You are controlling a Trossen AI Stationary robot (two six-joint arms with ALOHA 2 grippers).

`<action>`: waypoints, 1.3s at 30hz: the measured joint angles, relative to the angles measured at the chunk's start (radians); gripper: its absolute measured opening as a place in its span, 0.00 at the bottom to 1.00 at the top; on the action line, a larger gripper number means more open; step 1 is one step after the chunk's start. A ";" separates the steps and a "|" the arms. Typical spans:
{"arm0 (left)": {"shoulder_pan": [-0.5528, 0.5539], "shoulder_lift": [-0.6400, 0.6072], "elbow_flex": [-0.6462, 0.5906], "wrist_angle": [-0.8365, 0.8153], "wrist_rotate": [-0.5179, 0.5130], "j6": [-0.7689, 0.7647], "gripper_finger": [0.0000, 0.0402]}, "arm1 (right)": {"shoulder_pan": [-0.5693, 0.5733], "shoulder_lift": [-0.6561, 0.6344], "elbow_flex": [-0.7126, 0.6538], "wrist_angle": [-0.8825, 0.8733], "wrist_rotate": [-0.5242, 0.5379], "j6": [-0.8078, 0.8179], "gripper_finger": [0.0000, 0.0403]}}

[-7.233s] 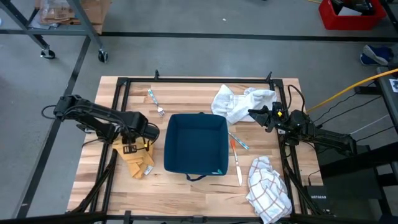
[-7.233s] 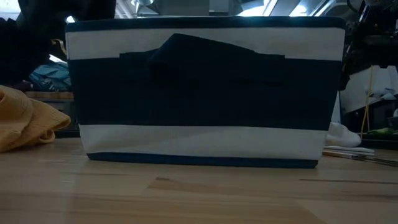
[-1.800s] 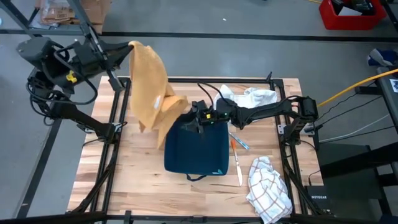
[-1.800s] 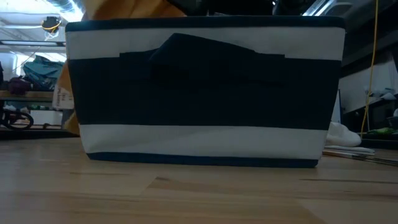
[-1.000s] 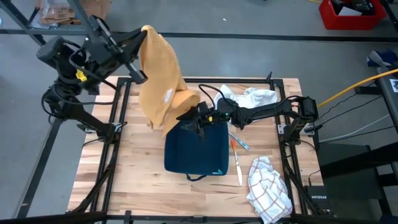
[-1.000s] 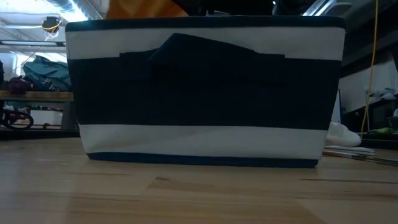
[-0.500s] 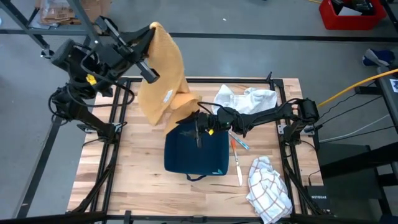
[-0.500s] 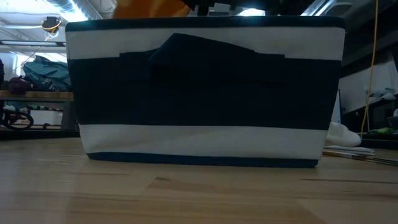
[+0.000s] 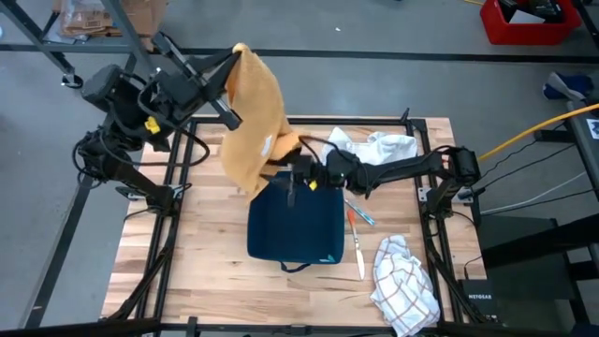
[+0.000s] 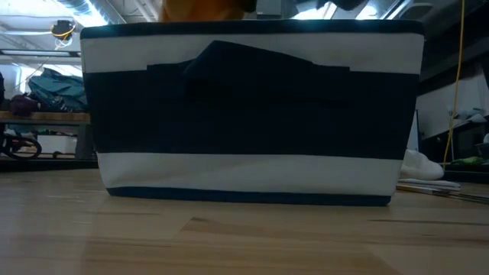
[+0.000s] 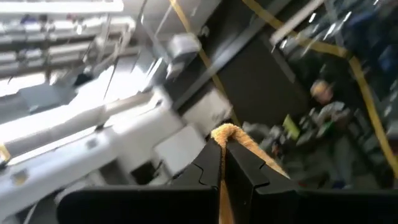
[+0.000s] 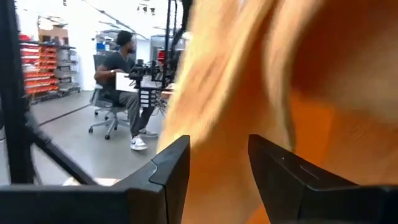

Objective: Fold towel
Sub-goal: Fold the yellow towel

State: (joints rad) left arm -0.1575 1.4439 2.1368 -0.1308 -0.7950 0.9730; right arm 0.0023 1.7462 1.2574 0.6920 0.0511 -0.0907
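An orange-yellow towel (image 9: 253, 112) hangs from my left gripper (image 9: 231, 57), which is raised high above the table's far left and shut on its top. The towel's lower end (image 9: 251, 178) hangs clear over the far left corner of the navy and white bin (image 9: 323, 248). My right gripper (image 9: 292, 176) reaches in from the right, above the bin's far edge, up against the towel's lower part. In the right wrist view its fingers (image 12: 174, 171) stand apart, with the towel (image 12: 273, 81) filling the view beyond them. The low view shows only the towel's tip (image 10: 195, 9) above the bin (image 10: 252, 114). My left gripper pinches the towel's top edge (image 11: 227, 133) between its two fingertips, a small bunch of cloth standing out past them. The fingers point slantwise upward. The towel hangs slack below, clear of the table. My right gripper is close against the towel's lower part; I cannot tell whether it touches.
A crumpled white cloth (image 9: 370, 150) lies at the far right and a checked cloth (image 9: 404, 285) at the near right. Utensils (image 9: 356, 229) lie right of the bin. A black frame (image 9: 178, 168) edges the table. A person (image 12: 121, 74) sits in the room beyond.
My left gripper has lifted the towel from the table left of the bin, high up and toward the far side, and the towel now hangs over the bin's far left corner. My right gripper has risen at the towel's lower part and rolled about its own line.
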 joint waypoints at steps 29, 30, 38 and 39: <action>-0.022 -0.002 0.000 -0.069 -0.133 -0.055 0.00 | -0.024 0.013 0.184 -0.341 -0.170 0.225 0.42; -0.025 -0.002 0.000 -0.070 -0.133 -0.061 0.00 | -0.025 0.019 0.184 -0.337 -0.164 0.225 0.42; -0.046 0.009 0.000 -0.070 -0.130 -0.065 0.00 | -0.027 0.127 0.182 -0.143 -0.221 0.351 0.42; -0.047 0.009 0.000 -0.071 -0.130 -0.056 0.00 | -0.026 0.133 0.182 -0.127 -0.224 0.372 0.42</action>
State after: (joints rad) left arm -0.2043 1.4532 2.1368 -0.2015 -0.9245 0.9173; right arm -0.0238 1.8789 1.4399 0.5648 -0.1734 0.2809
